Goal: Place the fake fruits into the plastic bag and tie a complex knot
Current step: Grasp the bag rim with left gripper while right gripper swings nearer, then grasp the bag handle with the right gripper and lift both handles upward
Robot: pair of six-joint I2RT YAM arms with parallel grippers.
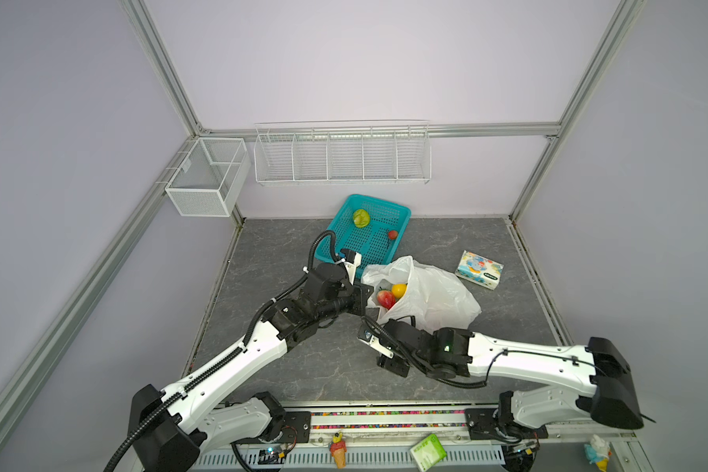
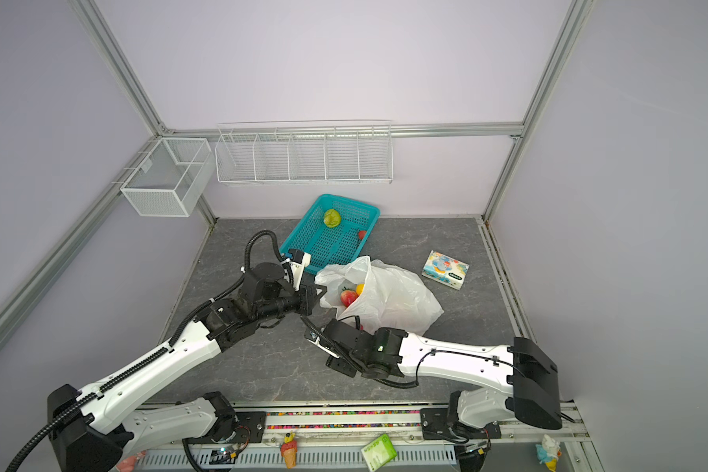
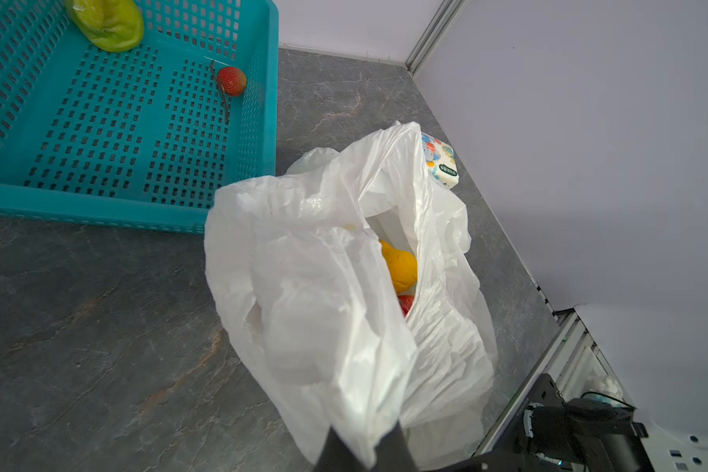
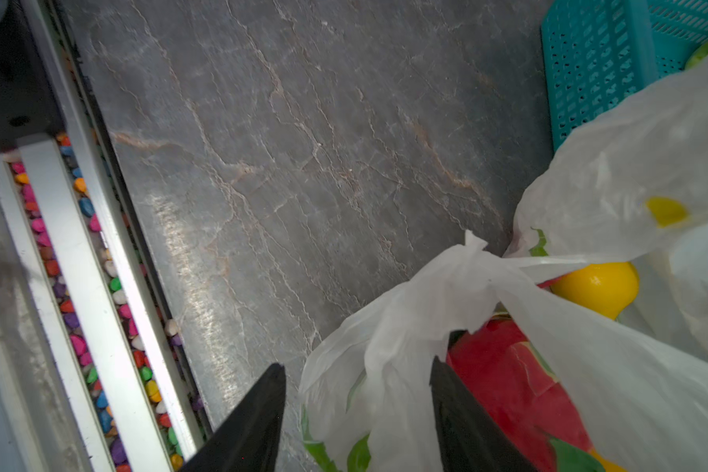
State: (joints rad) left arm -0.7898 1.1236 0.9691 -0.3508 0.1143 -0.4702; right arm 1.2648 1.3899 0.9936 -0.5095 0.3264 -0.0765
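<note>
Pinching plastic bag (image 3: pixel 303 286): left pincer (image 3: pixel 366 437), mostly cropped | right pincer (image 4: pixel 356 365) agape astride bag | fake fruits (image 3: pixel 399 265) half-hidden

thin translucent plastic bag (image 1: pixel 438 294): milky white, green leaf prints plus a yellow blob
glossy round plastic fruit (image 1: pixel 361 218): yellow-green, kinda streaky
small plastic strawberry (image 1: pixel 392 234): red, speckled
plastic dragon fruit (image 4: pixel 507 392): pinkish red, green scales
smooth plastic lemon (image 4: pixel 597 286): bright yellow, more orangey from the left wrist
perforated plastic basket (image 3: pixel 78 204): teal all over
flat cartoon-printed packet (image 1: pixel 479 270): white and light blue, multicolour doodles
stone-look tabletop (image 1: pixel 283 253): dark grey, pale and rusty veins
small rail pebbles (image 4: pixel 78 343): pink, blue, green, orange, purple
</note>
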